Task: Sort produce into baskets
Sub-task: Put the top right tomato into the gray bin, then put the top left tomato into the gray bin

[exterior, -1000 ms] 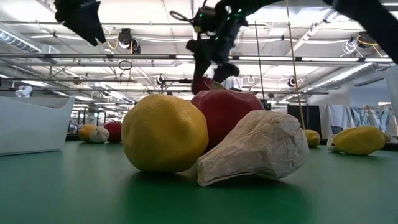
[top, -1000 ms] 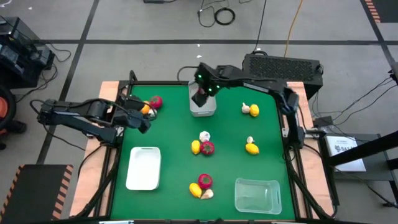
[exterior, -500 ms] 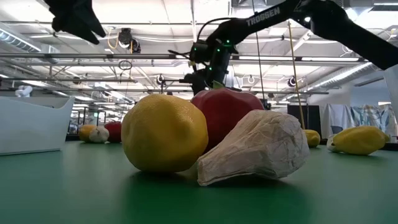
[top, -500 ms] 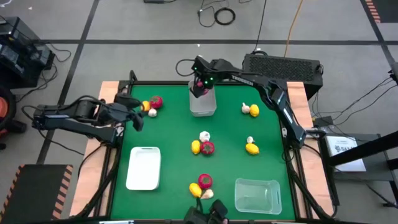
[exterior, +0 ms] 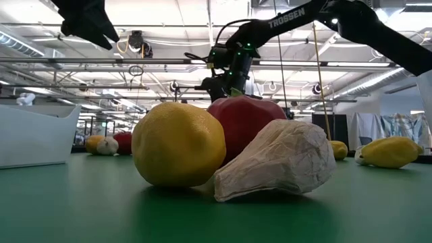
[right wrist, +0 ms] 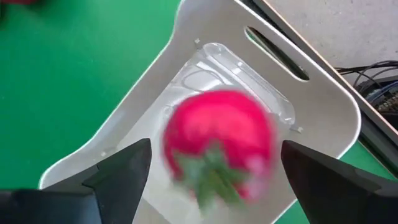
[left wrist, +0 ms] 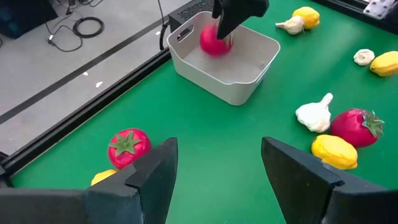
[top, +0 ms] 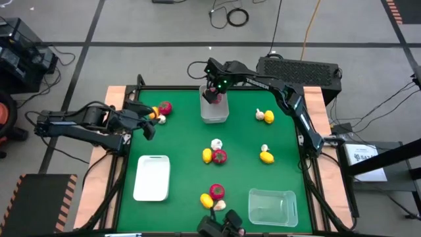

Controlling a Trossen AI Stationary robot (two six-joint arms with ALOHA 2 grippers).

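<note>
My right gripper [top: 212, 92] is open above the far end of the deep grey-white bin [top: 214, 110]. A red round piece with a green top [right wrist: 219, 146] shows blurred between and below its spread fingers, over the bin's floor. It also shows inside the bin in the left wrist view [left wrist: 214, 41]. My left gripper [top: 147, 126] is open and empty near the table's left edge, beside a red piece [top: 164, 107], a lemon [top: 155, 112] and a garlic bulb [top: 161, 119]. The shallow white tray [top: 152, 178] and the clear tub [top: 272, 206] stand near the front.
Garlic, a lemon and a red piece [top: 220, 156] lie in a cluster at mid-table. Two garlic and lemon pairs [top: 266, 116] [top: 266, 156] lie to the right. A red piece, a lemon and a garlic bulb [top: 214, 197] lie at the front, close to the low camera.
My right gripper has moved a little toward the table's far edge over the bin, its arm stretching out. My left gripper has stayed in about the same place near the table's left edge.
</note>
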